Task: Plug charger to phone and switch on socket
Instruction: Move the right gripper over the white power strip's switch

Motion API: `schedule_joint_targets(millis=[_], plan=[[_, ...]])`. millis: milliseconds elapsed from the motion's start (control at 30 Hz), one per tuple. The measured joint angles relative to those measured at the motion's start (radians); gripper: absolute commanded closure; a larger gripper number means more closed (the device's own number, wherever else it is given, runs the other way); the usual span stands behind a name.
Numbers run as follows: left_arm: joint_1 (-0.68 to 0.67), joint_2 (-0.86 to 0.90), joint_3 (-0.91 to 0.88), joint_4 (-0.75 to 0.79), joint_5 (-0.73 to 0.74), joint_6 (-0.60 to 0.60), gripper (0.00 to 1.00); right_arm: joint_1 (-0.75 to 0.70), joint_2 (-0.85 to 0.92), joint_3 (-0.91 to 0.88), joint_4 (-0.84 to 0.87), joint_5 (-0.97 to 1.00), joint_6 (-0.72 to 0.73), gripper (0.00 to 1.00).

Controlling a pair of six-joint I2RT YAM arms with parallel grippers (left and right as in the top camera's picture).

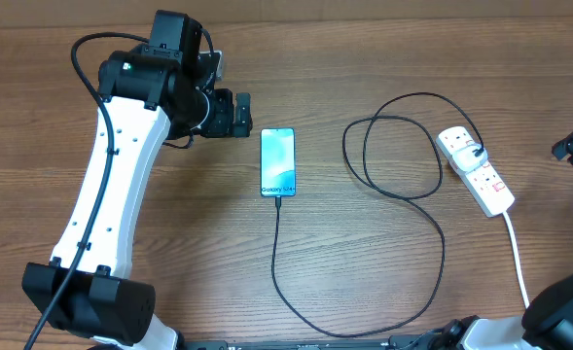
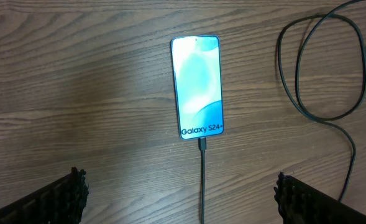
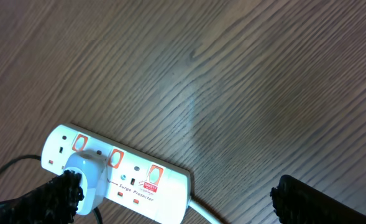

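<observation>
The phone [image 1: 277,162] lies flat near the middle of the wooden surface [image 1: 383,58], a little toward the far edge, with its long side pointing from the far edge to the near edge. Its screen is lit in light blue and shows "Galaxy S24+" close to its near end; the frame is dark. The small tip of the charger [image 1: 273,253] sits in the port on that near end. The thin black cable runs toward the near edge, bends to the right, then makes loose loops between the phone and the socket [image 1: 475,170]. The socket is a long white strip lying diagonally close to the right edge, with red switch marks, and I cannot tell if any switch is on. One outlet, toward the end away from its thick white cord [image 1: 518,258], holds a pale plug [image 3: 86,177]. The left pincer [image 2: 179,183] is wide open and holds nothing, hanging above the surface on the left side of the phone. The right pincer [image 3: 176,186] is also spread wide and empty, at the right edge.
</observation>
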Motion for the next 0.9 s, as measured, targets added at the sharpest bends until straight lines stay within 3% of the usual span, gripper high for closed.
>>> schedule_joint_targets(millis=[400,900], plan=[[0.0,0.0,0.0,0.0,-0.003,0.0,0.0,0.09,0.143,0.0,-0.011,0.05,-0.022,0.0],[0.0,0.0,0.0,0.0,-0.003,0.0,0.0,0.159,0.182,0.0,0.042,0.083,-0.029,0.0]])
